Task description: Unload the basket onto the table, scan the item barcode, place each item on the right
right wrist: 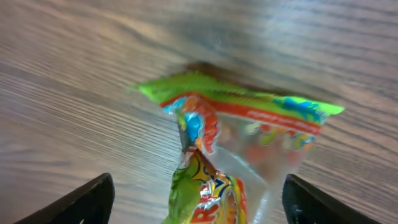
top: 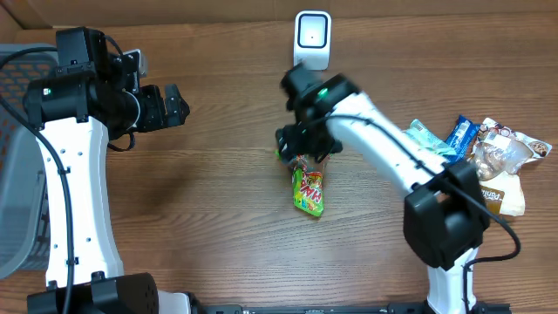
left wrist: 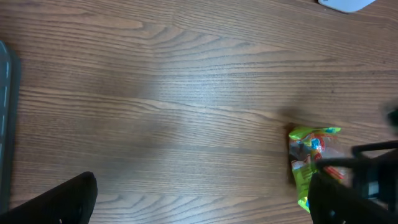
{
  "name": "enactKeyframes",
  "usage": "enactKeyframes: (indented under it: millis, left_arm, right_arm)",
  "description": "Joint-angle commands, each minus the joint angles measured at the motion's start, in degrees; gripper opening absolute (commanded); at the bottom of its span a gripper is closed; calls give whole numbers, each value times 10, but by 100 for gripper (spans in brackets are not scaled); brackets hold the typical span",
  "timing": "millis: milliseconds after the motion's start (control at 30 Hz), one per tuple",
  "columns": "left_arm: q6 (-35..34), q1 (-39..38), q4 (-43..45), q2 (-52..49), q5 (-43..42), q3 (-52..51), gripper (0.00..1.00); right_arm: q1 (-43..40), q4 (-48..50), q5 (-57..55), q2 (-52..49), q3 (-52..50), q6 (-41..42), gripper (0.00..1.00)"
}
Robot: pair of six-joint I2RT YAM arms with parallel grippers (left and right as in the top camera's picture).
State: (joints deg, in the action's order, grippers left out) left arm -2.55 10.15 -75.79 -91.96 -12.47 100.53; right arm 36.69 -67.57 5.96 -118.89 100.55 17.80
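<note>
while right gripper [right wrist: 198, 190] gapes, snack bag [right wrist: 249, 130] lies beneath

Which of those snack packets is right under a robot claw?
The green candy bag mid-table, beneath the right gripper; the other packets lie piled far right.

1 scanner [top: 312, 39], 1 green candy bag [top: 309, 190], 1 basket [top: 13, 218]; roughly 4 other packets [top: 510, 148]

Green-and-red candy bag [top: 309, 192], wood-grain table [top: 218, 174]
</note>
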Motion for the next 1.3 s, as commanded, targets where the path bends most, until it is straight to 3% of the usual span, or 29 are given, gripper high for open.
enactKeyframes:
  millis: [0,200,467,533,600,700,800,833,967,1267]
  left_arm:
    - [13,-1,0,2,-7,-3,100]
    - [13,-1,0,2,-7,-3,99]
    - [13,-1,0,2,-7,-3,100]
    - [13,-1,0,2,-7,-3,100]
    - [13,-1,0,2,-7,-3,100]
    - [13,-1,0,2,-7,-3,100]
    - [13,-1,0,2,-7,-3,100]
    - [13,-1,0,2,-7,-3,100]
    - [13,-1,0,2,-7,-3,100]
    - [13,-1,0,2,-7,-3,100]
  right_arm:
    - [28,14,-118,0,-22,28,98]
    - [52,38,-212,-8,-57,42,100]
    - [43,56,-209,-8,-115,41,87]
    - [43,59,-209,-8,-123,38,79]
    - [43,60,-208,-8,-126,32,64]
    - [45,60,-209,-8,-126,31,52]
    - [46,58,-190,-8,-126,9,22]
    - [46,57,-183,-8,-126,2,19]
    - [45,39,-137,-7,-112,-8,4]
    - [-12,-8,242,21,-36,-168,4]
